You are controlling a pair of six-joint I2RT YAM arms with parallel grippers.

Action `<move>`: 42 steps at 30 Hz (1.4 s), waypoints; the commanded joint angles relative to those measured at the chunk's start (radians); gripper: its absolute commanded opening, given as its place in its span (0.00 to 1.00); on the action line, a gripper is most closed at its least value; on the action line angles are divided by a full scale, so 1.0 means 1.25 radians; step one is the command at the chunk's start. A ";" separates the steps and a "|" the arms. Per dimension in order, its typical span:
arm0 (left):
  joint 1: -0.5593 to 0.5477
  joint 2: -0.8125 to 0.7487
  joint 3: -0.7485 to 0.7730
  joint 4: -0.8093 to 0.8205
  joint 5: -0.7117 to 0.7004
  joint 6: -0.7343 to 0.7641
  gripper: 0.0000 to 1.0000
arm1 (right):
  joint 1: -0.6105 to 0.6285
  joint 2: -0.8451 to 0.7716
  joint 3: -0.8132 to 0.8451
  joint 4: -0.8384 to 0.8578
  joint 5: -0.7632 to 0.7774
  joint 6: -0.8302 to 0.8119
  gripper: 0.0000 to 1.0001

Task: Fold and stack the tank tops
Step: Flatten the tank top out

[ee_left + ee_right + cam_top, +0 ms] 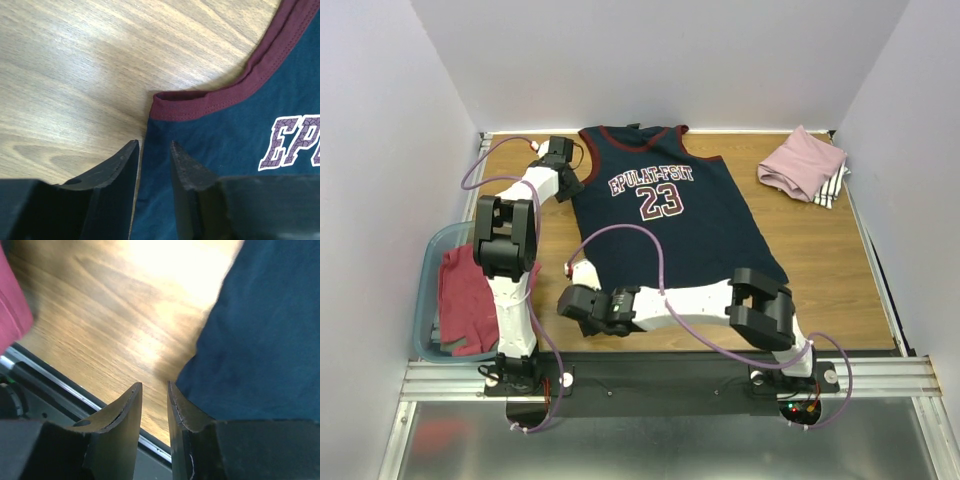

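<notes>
The navy jersey [670, 215] with maroon trim and a white-outlined maroon "23" lies spread flat on the wooden table. My left gripper [567, 182] is at its left armhole. In the left wrist view the gripper [155, 142] is narrowly open, with the jersey's side edge [200, 135] lying between the fingers just below the maroon armhole trim. My right gripper [565, 303] is low at the jersey's lower left corner. In the right wrist view it [154, 383] is narrowly open over bare wood, with the navy cloth [260, 340] just right of the fingers.
A folded dusty pink top [800, 160] lies on a white striped one [833, 187] at the back right. A teal tub [433, 250] at the left table edge holds red tops [465, 295]; red cloth also shows in the right wrist view [11, 305]. A metal rail [670, 375] runs along the front.
</notes>
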 commanded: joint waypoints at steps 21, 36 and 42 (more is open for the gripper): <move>0.009 -0.004 0.029 0.023 0.023 0.021 0.38 | 0.090 0.059 0.171 -0.209 0.294 0.018 0.34; 0.014 -0.009 0.026 0.024 0.038 0.023 0.37 | 0.094 0.151 0.203 -0.228 0.305 0.018 0.36; 0.015 -0.011 0.026 0.024 0.040 0.024 0.37 | 0.094 0.173 0.197 -0.245 0.320 0.030 0.38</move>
